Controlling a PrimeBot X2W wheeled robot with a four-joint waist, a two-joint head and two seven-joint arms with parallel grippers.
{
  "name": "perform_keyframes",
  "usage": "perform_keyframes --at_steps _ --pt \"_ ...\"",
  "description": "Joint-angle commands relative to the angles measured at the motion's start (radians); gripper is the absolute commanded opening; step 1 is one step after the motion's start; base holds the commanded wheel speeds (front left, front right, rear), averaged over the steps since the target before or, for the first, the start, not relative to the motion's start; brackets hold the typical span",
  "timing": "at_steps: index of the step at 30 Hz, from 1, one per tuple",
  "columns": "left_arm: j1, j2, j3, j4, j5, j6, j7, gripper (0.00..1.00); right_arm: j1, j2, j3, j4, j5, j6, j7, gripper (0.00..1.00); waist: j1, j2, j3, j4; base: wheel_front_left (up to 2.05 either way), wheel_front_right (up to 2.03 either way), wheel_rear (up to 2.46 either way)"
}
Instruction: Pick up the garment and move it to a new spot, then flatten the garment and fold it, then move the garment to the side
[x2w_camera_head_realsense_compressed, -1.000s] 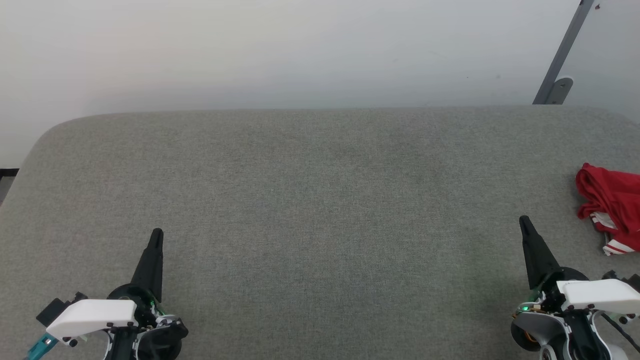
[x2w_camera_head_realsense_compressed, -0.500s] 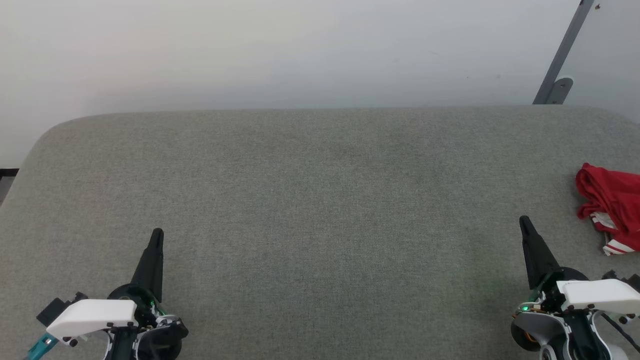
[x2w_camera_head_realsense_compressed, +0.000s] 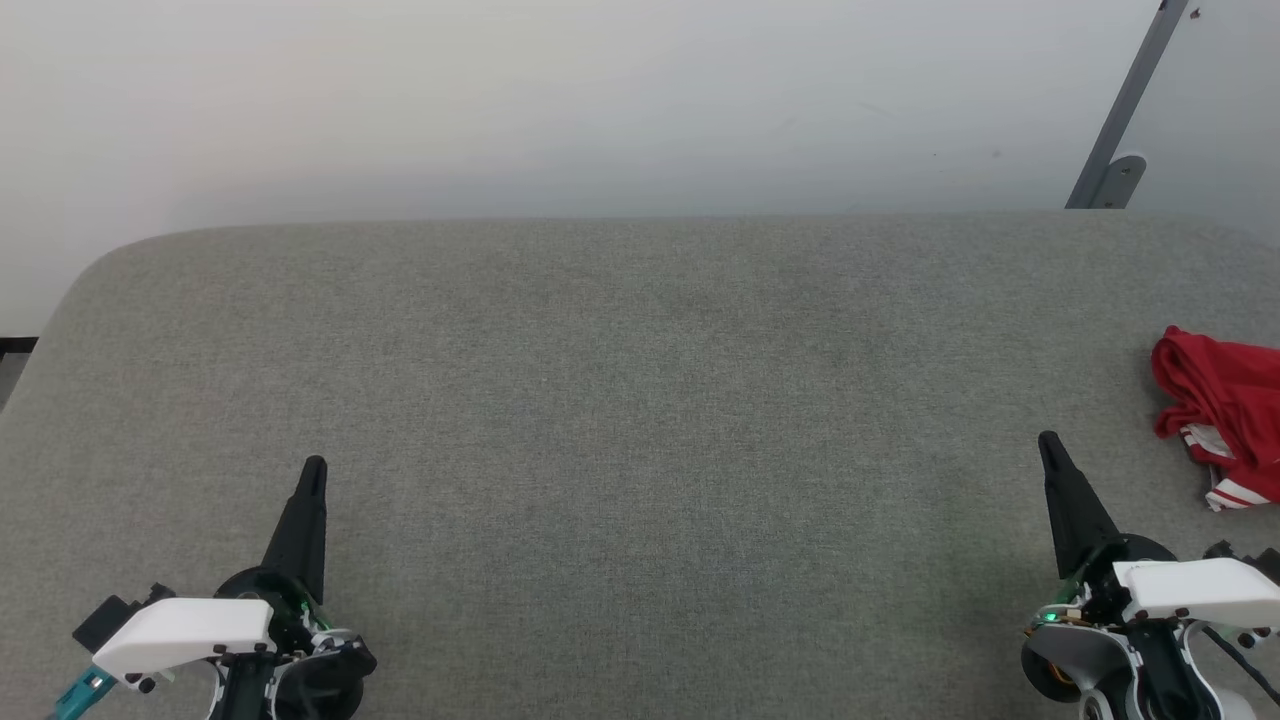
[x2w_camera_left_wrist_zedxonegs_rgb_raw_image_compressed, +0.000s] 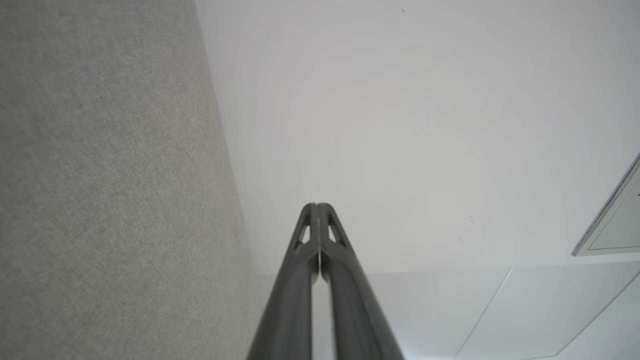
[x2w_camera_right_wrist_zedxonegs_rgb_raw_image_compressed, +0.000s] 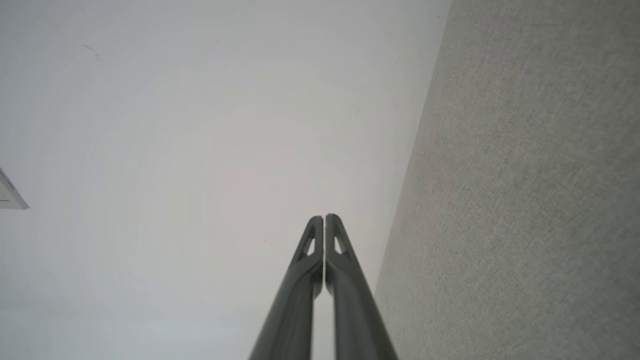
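Note:
The garment (x2w_camera_head_realsense_compressed: 1225, 405) lies folded in a bundle at the right edge of the head view, red with a strip of white-and-red trim showing at its lower side. It rests on the grey fabric surface (x2w_camera_head_realsense_compressed: 640, 400). My right gripper (x2w_camera_head_realsense_compressed: 1048, 442) hovers low at the right, shut and empty, a little left of and below the garment. My left gripper (x2w_camera_head_realsense_compressed: 314, 466) is at the lower left, shut and empty, far from the garment. The left wrist view has my left gripper (x2w_camera_left_wrist_zedxonegs_rgb_raw_image_compressed: 317, 205) with its fingers pressed together. In the right wrist view my right gripper (x2w_camera_right_wrist_zedxonegs_rgb_raw_image_compressed: 324, 216) is likewise closed tip to tip.
A white wall (x2w_camera_head_realsense_compressed: 600, 100) rises behind the surface's rounded far edge. A grey metal bar (x2w_camera_head_realsense_compressed: 1125, 110) leans at the upper right. The surface's left corner curves off near a dark strip (x2w_camera_head_realsense_compressed: 15, 345).

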Motion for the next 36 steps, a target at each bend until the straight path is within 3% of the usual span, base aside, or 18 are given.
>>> perform_keyframes --at_steps 1,36 --pt "-0.013 -0.003 0.004 0.000 0.006 0.002 0.004 0.00 -0.004 0.001 0.000 0.001 0.004 0.000 0.001 0.00 0.0000 -0.0001 0.000 0.000 0.00 0.00 0.00" --pt "-0.014 -0.005 0.007 0.000 0.008 0.002 0.007 0.00 -0.004 0.001 0.000 0.001 0.004 0.000 0.001 0.00 0.0000 -0.0001 0.000 0.000 0.00 0.00 0.00"
